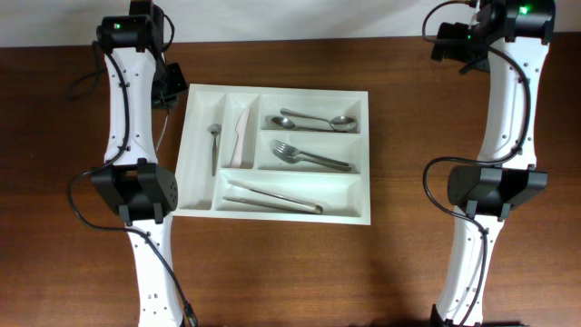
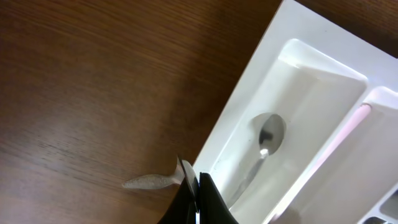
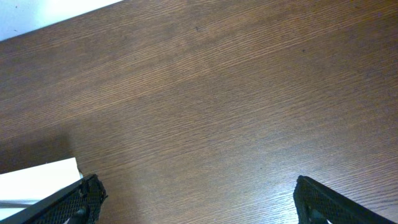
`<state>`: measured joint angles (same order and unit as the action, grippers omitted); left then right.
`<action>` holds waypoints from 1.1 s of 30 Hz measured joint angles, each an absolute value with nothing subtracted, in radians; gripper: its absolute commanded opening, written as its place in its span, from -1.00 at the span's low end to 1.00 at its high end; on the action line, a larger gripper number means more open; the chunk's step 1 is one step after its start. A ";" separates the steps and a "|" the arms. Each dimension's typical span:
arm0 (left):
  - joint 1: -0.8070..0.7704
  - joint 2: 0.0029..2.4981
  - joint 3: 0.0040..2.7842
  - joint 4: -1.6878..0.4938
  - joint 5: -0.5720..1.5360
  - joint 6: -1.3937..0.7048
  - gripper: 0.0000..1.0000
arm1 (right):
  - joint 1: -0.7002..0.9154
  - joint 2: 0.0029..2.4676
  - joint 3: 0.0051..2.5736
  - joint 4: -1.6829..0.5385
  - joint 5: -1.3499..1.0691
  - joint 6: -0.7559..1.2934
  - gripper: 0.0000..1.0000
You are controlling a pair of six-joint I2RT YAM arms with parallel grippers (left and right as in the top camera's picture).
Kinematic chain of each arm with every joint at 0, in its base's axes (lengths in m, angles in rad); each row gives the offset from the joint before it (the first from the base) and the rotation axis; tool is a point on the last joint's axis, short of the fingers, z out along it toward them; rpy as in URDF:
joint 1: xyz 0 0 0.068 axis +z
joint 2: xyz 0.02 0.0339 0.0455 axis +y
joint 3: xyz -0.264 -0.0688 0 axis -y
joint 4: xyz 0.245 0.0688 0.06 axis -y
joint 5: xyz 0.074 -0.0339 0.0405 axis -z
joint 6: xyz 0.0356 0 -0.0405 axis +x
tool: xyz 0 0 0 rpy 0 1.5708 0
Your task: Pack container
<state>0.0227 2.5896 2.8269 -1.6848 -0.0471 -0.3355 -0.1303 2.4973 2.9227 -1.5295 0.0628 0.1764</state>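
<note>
The white cutlery tray (image 1: 363,216) lies in the middle of the table. It holds a small spoon (image 1: 214,145) in the left narrow compartment, a pale knife (image 1: 241,134) beside it, spoons (image 1: 313,121), forks (image 1: 309,158) and tongs (image 1: 272,198) in the long ones. My left gripper (image 1: 171,89) is at the tray's far left corner. In the left wrist view it (image 2: 196,186) is shut on a thin silver utensil (image 2: 152,181), above the tray's left rim (image 2: 239,106) and the small spoon (image 2: 268,134). My right gripper (image 3: 196,199) is open and empty over bare wood.
The table is dark brown wood (image 1: 408,272). A corner of the tray (image 3: 37,177) shows at the left in the right wrist view. Both arms' bases stand at the front left (image 1: 136,191) and front right (image 1: 495,186). A pale wall edge runs along the back.
</note>
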 measured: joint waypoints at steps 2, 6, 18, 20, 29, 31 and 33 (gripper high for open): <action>0.023 2.586 2.827 -1.685 -0.034 -0.335 -0.96 | -0.130 2.497 2.923 -1.530 0.063 0.176 0.98; 0.023 2.557 2.827 -1.684 0.003 -0.333 -0.96 | -0.130 2.497 2.923 -1.530 0.063 0.176 0.98; -0.043 2.465 2.836 -1.621 0.115 -0.355 -0.96 | -0.130 2.497 2.923 -1.530 0.063 0.176 0.98; -0.062 2.464 2.836 -1.604 0.118 -0.369 -0.96 | -0.130 2.497 2.923 -1.530 0.063 0.176 0.98; -0.110 2.465 2.825 -1.586 0.046 -0.451 -0.96 | -0.130 2.497 2.923 -1.530 0.063 0.177 0.98; -0.109 2.465 2.803 -1.585 0.025 -0.458 -0.96 | -0.130 2.497 2.923 -1.530 0.063 0.176 0.98; -0.107 2.465 2.779 -1.582 0.015 -0.464 -0.96 | -0.130 2.497 2.923 -1.530 0.063 0.176 0.98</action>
